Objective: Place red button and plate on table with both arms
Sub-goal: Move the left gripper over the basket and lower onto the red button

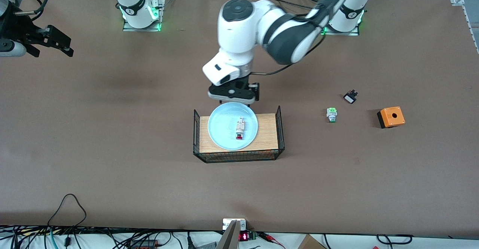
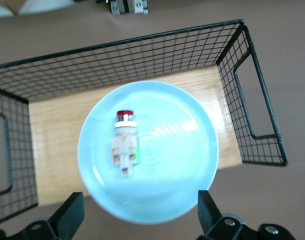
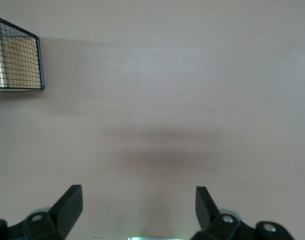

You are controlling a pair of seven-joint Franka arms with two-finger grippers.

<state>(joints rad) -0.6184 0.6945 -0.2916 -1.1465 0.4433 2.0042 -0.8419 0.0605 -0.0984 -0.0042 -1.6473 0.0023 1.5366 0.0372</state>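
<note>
Front view: the plate rested on the wooden board inside the wire mesh basket on the table, with the red button lying in it. The left gripper hovered over the plate's rim. The right gripper waited over the table's right-arm end.

Left wrist view: its fingers were spread apart, empty, above the plate and red button.

Right wrist view: fingers were spread apart, empty, over bare table.

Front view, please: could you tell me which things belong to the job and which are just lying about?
For the job:
- red button, lying in the plate
- plate, on the board in the wire basket
- table

Lying about:
- green button
- orange box
- small black part
</note>
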